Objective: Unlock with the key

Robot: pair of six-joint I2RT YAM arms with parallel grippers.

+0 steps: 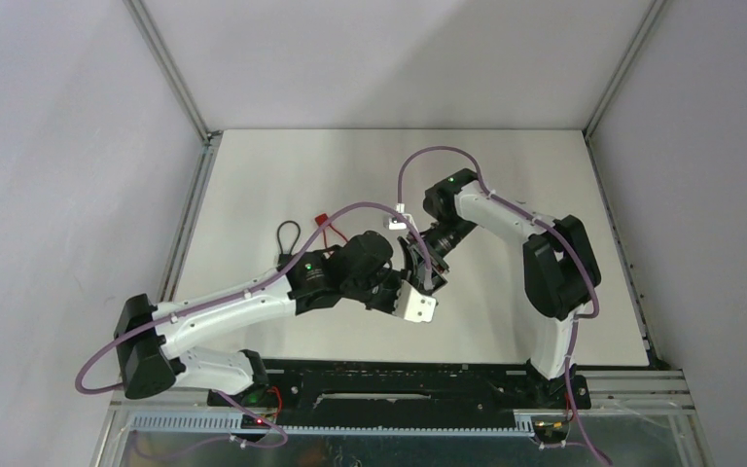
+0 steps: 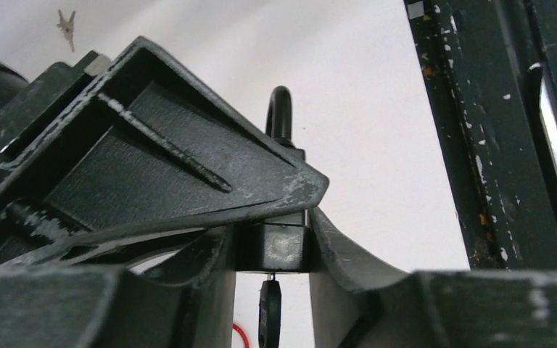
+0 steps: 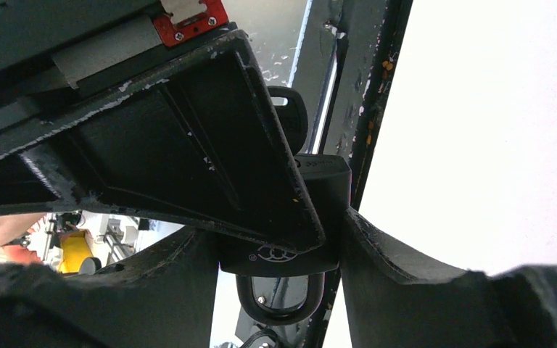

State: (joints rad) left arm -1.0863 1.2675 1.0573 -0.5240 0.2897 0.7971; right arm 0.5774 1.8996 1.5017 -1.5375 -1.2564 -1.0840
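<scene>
Left claw point(image 2: 272, 255) closed on the flat faces of the black padlock point(image 2: 271, 245), whose body fills the gap between its two fingers; the key point(image 2: 269, 308) projects from the end of the body nearest the lens, edge-on and clear of both fingers, and the shackle point(image 2: 279, 114) stands at the far end. Right claw point(image 3: 283, 250) meets it head-on and grips the same padlock across its wider sides, so that its wrist view shows the shackle nearest and the key's head farthest. One finger of each claw slants across the other's view. From above, the left arm point(image 1: 224, 311) lies low, stretched from the near left corner toward the middle of the table point(image 1: 282, 165); the right arm point(image 1: 506, 209) rises from its base, folds at the elbow and reaches leftward, the padlock held between them. A small black loop point(image 1: 290, 236) and a red piece point(image 1: 323, 222) lie on the table beyond the left wrist
</scene>
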